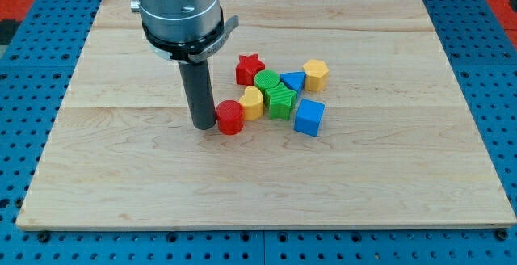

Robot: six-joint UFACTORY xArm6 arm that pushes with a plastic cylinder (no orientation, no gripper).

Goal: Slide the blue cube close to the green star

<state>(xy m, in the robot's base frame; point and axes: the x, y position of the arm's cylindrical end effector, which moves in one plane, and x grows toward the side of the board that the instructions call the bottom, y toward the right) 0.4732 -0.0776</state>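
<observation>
- my tip (pixel 203 125) touching red cylinder (pixel 230 117), nothing held
- blue cube (pixel 308 117) just right of green star (pixel 280 101)
- yellow block (pixel 252 103), blue triangle (pixel 292 81) crowding star
- no readable writing

Blue cube (pixel 308 117) just right of green star (pixel 281 101).

My tip (pixel 203 125) rests on the board (rod upright).
</observation>
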